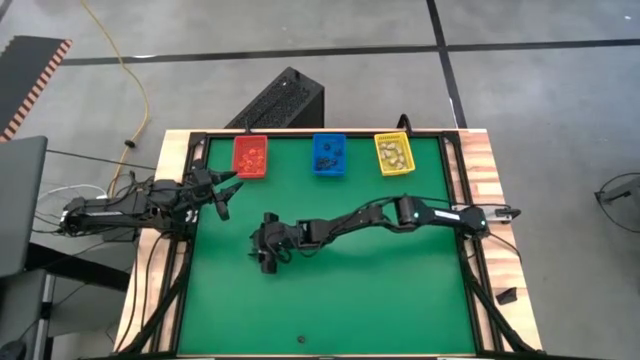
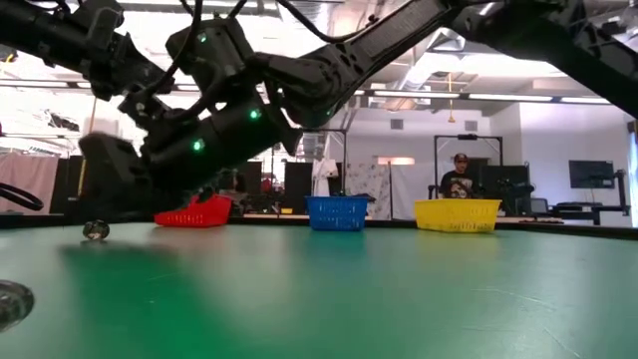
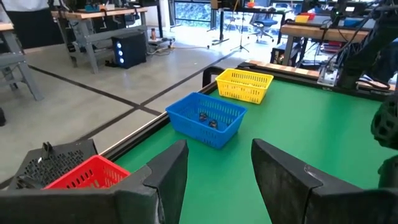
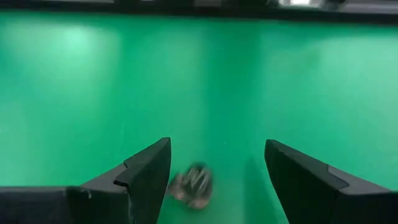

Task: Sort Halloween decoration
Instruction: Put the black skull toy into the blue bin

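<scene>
Trinket (image 4: 191, 185): small, grey-brown, blurred, on green counter (image 4: 199, 81) | right gripper (image 4: 217, 180): wide, straddling trinket, lower frame centre

Both arms were dark, near-black, built of jointed segments. The right arm (image 1: 400, 214) carried a pale grey section near its base, with black cabling alongside. Small green indicator lights showed on its housings in the low view. The left arm (image 1: 120, 207) trailed black cables at its base. Each wrist view showed two matte black, wedge-shaped fingers (image 4: 146, 177) with angled inner faces.
</scene>
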Controlling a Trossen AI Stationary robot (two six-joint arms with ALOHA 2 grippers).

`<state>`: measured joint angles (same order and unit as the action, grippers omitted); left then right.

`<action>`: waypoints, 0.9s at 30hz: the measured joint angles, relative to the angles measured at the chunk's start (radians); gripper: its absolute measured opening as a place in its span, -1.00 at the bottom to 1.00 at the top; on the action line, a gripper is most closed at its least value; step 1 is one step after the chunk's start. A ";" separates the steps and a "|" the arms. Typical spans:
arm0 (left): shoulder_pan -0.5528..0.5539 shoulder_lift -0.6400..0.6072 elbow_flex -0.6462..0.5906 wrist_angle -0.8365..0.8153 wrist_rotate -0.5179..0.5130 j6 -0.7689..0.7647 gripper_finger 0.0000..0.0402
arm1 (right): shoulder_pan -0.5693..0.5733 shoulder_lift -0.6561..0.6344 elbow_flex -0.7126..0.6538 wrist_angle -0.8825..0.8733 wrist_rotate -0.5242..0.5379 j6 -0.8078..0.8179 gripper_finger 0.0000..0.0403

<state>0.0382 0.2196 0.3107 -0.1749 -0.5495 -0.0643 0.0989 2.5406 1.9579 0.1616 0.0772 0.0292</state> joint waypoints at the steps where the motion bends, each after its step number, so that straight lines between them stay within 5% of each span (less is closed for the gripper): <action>1: 0.000 0.000 0.000 0.000 0.000 0.000 -0.16 | 0.002 0.002 -0.002 -0.007 0.000 0.000 0.44; 14: 0.000 0.000 0.000 0.000 -0.001 0.000 -0.16 | 0.020 0.082 0.005 0.050 0.064 0.072 0.37; 19: 0.000 0.000 0.000 -0.001 0.000 0.002 -0.16 | 0.026 0.083 0.003 0.041 0.085 0.092 0.10; 24: 0.000 0.000 0.000 -0.002 0.000 0.003 -0.16 | 0.023 0.083 0.002 0.032 0.092 0.106 -0.38; 27: 0.000 0.000 0.000 -0.002 0.000 0.003 -0.16 | 0.024 0.083 0.002 0.032 0.093 0.106 -0.45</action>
<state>0.0380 0.2199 0.3107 -0.1772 -0.5499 -0.0612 0.1230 2.6240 1.9594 0.1932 0.1707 0.1353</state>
